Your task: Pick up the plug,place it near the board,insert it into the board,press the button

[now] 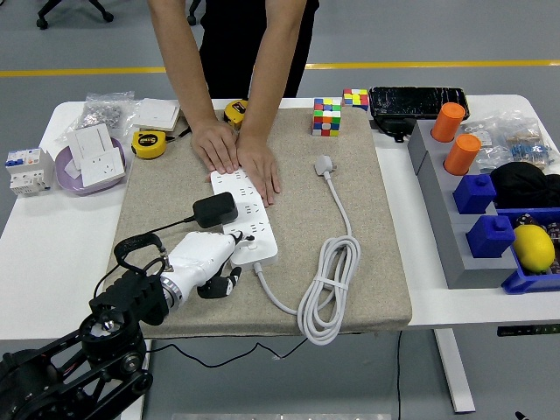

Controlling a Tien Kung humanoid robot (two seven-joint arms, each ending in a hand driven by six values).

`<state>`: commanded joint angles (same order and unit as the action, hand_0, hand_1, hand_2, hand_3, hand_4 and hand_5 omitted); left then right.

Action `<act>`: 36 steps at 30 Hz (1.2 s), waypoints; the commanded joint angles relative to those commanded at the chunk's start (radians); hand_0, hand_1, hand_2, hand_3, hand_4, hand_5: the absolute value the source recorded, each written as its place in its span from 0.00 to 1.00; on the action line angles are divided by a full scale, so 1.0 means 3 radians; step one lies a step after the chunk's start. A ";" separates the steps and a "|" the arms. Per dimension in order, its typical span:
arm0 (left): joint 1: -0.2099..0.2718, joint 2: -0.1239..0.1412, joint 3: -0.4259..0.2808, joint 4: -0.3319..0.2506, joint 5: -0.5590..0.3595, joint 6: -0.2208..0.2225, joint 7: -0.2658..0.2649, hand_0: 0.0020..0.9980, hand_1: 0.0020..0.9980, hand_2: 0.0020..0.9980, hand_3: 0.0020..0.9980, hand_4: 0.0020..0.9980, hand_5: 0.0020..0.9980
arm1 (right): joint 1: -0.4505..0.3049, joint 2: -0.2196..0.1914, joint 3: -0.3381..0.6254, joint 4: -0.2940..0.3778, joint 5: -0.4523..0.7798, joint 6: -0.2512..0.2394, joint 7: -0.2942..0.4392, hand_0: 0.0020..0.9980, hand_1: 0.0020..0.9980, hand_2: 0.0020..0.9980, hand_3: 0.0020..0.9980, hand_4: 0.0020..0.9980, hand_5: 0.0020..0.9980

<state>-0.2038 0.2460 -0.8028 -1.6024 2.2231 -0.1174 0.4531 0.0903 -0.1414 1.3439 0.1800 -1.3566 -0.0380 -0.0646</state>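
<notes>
Plug [214,210]: sitting in the board [245,219], left side, cord trailing toward the arm.
Left hand [210,261]: hovering beside the board's near end, fingers loosely curled, gripping nothing.
Person's hands [236,153]: pressing the board's far end flat on the mat [367,262].
Step, likely: pressing the button; one fingertip going straight down, staying clear of the plug.
Right hand: out of view.

**Bright, even overhead light; sharp picture**

The scene is brightly and evenly lit from above. Shadows are soft and short, lying close under the white cable [328,289] and the person's hands [238,156] on the beige mat [350,166]. The white table [52,236] shows no harsh glare. Focus is crisp throughout, without motion blur.
</notes>
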 joint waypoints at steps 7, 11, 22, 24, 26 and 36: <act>0.0016 -0.0003 0.0031 0.0035 0.0013 -0.0022 -0.0004 0.15 0.06 0.15 0.89 0.46 0.05 | -0.0005 -0.0002 -0.0014 0.0000 0.0007 0.0000 0.0001 0.80 0.72 0.72 0.76 1.00 0.95; 0.0016 0.0001 0.0042 0.0044 0.0028 -0.0029 -0.0008 0.15 0.06 0.15 0.89 0.46 0.05 | -0.0011 -0.0004 -0.0011 0.0000 0.0001 0.0001 -0.0001 0.80 0.72 0.72 0.76 1.00 0.95; -0.0004 0.0011 0.0084 0.0085 0.0036 -0.0102 -0.0014 0.15 0.06 0.15 0.87 0.46 0.05 | -0.0006 -0.0008 -0.0009 0.0000 0.0005 0.0000 -0.0001 0.80 0.72 0.72 0.76 1.00 0.94; -0.0011 0.0014 0.0086 0.0088 0.0039 -0.0124 -0.0015 0.15 0.06 0.15 0.87 0.46 0.05 | -0.0005 -0.0007 -0.0008 0.0000 0.0007 0.0000 -0.0001 0.80 0.72 0.72 0.76 1.00 0.94; -0.0020 0.0016 0.0085 0.0096 0.0045 -0.0157 -0.0017 0.15 0.06 0.15 0.83 0.45 0.05 | -0.0003 -0.0005 0.0002 0.0000 0.0001 0.0000 -0.0003 0.80 0.72 0.72 0.76 1.00 0.94; -0.0048 0.0030 0.0060 0.0083 0.0074 -0.0262 -0.0028 0.15 0.06 0.15 0.78 0.45 0.05 | 0.0002 -0.0001 0.0008 0.0000 0.0004 0.0000 -0.0001 0.80 0.72 0.72 0.76 1.00 0.94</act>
<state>-0.2183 0.2549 -0.7847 -1.5776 2.2453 -0.1960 0.4448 0.0909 -0.1418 1.3463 0.1800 -1.3554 -0.0380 -0.0649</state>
